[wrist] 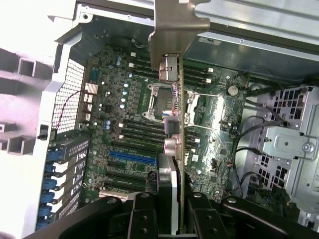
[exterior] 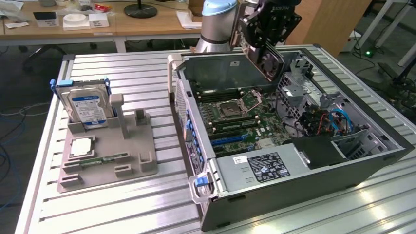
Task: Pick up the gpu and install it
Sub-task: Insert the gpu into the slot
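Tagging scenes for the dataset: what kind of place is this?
Probably a robotics lab bench: an open computer case on a slatted metal table, a gripper holding the graphics card over it, office desks behind.

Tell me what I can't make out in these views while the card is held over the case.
- Exterior view: where the gripper grips the gpu, hidden by the gripper's own body.
- Wrist view: CPU socket, partly behind the edge-on gpu.
- Wrist view: fingers, cut off by the picture's edge.
- Exterior view: power supply label text, too small.
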You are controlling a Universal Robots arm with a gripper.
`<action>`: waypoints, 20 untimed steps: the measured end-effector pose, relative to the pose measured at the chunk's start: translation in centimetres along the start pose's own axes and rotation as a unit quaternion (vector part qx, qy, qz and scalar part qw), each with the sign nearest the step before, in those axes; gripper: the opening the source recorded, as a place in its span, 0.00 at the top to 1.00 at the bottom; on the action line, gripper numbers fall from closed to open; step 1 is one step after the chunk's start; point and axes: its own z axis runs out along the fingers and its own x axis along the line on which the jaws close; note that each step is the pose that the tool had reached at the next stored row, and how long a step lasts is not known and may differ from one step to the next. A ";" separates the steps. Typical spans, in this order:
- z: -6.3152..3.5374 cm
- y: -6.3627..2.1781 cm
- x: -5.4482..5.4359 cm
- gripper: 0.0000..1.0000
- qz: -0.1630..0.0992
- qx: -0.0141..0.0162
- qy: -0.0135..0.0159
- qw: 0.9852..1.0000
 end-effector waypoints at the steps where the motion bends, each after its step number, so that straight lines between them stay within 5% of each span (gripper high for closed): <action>1: 0.00 0.00 0.0 0.72 -0.008 0.000 0.000 1.000; 12: 0.00 0.00 0.0 0.72 -0.092 -0.001 0.002 0.996; 20: 0.01 0.00 0.0 0.72 -0.146 -0.001 0.002 0.989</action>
